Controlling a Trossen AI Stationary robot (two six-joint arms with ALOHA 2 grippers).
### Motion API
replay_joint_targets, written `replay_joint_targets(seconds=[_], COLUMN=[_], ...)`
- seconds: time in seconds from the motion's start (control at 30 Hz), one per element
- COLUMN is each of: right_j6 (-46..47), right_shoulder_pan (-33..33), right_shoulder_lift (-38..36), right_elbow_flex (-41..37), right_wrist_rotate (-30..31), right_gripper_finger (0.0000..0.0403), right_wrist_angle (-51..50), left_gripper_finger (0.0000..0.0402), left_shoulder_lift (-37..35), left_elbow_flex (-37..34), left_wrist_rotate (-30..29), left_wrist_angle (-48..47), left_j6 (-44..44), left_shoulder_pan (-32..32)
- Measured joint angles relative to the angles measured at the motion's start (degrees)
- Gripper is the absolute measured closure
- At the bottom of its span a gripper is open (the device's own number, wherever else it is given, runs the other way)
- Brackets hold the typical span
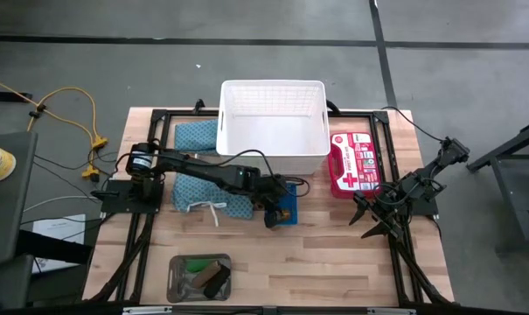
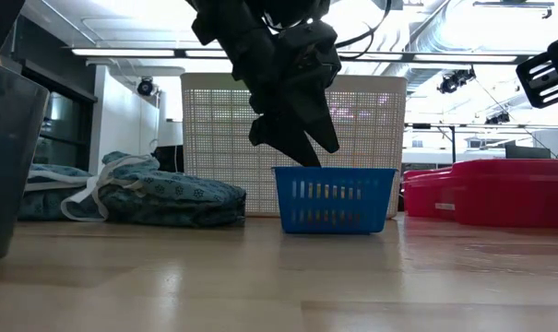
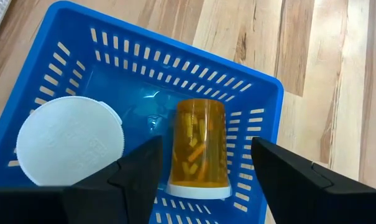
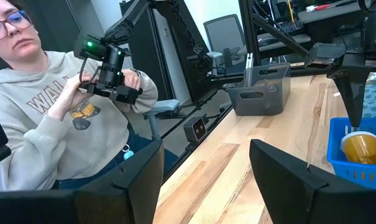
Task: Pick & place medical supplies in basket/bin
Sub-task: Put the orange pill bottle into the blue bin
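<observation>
My left gripper point(image 3: 203, 180) is open above a small blue slotted basket point(image 1: 284, 210). Its fingers stand on either side of the orange vial point(image 3: 197, 149), which lies on its side on the basket floor beside the white disc point(image 3: 69, 140). In the low view the fingertips point(image 2: 306, 152) hang just over the blue basket's rim point(image 2: 334, 171). The large white basket point(image 1: 273, 122) stands behind it. Two teal cloths point(image 1: 194, 136) point(image 1: 203, 192) lie flat to its left. The grey tray point(image 1: 198, 276) near the front edge holds green and dark rolls. My right gripper point(image 1: 373, 226) waits open at the table's right.
A red first-aid kit point(image 1: 356, 162) lies right of the white basket. In the right wrist view a seated person point(image 4: 57, 118) holding a device shows beyond the table, and a grey bin point(image 4: 259, 93) stands on the table. Bare wood lies between the blue basket and the tray.
</observation>
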Motion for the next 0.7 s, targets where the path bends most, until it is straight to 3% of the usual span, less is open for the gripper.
replay_joint_targets(seconds=[0.33,0.7], right_j6=[0.00,0.00], right_shoulder_pan=[0.01,0.01], right_shoulder_lift=[0.00,0.00], right_elbow_flex=[0.01,0.02], right_wrist_rotate=[0.02,0.01], right_gripper_finger=[0.0177,0.0177], right_wrist_angle=[0.01,0.02], left_gripper_finger=[0.0164,0.0164], left_shoulder_lift=[-0.52,-5.18], left_elbow_flex=[-0.04,7.06], left_wrist_rotate=[0.35,-1.77], left_wrist_angle=[-0.79,-19.48], left_j6=[0.00,0.05], left_shoulder_pan=[0.00,-2.76])
